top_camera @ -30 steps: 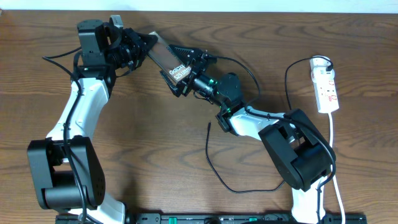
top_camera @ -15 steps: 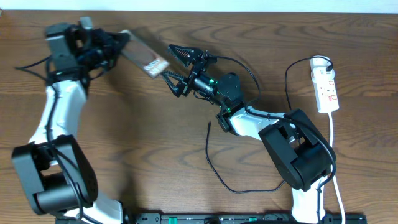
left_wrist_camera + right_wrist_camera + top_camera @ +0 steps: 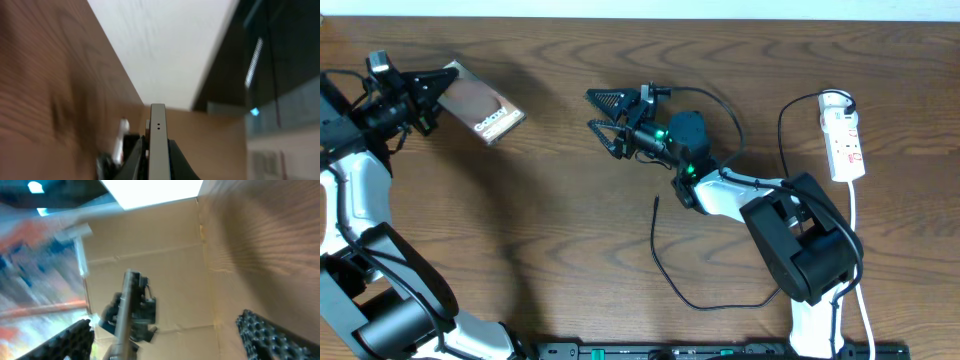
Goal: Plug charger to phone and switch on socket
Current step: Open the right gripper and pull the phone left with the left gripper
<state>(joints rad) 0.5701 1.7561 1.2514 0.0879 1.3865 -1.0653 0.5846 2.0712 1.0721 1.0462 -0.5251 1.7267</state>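
Observation:
The brown-bronze phone (image 3: 480,105) is held above the table at the far left by my left gripper (image 3: 432,88), which is shut on its end. In the left wrist view the phone shows edge-on (image 3: 158,140) between the fingers. My right gripper (image 3: 600,112) is open and empty at the table's upper middle, apart from the phone; the right wrist view shows the phone edge-on (image 3: 126,310) in the distance. The thin black charger cable (image 3: 665,275) lies on the table, its plug tip (image 3: 656,201) free. The white socket strip (image 3: 845,140) lies at the far right.
The socket's white cord (image 3: 858,260) runs down the right side of the table. The right arm's base (image 3: 805,250) stands at the front right. The charger cable (image 3: 785,120) loops up by the socket.
My left gripper has swung far to the left with the phone, away from the right gripper. The right gripper has narrowed slightly and moved down a little, and stays open.

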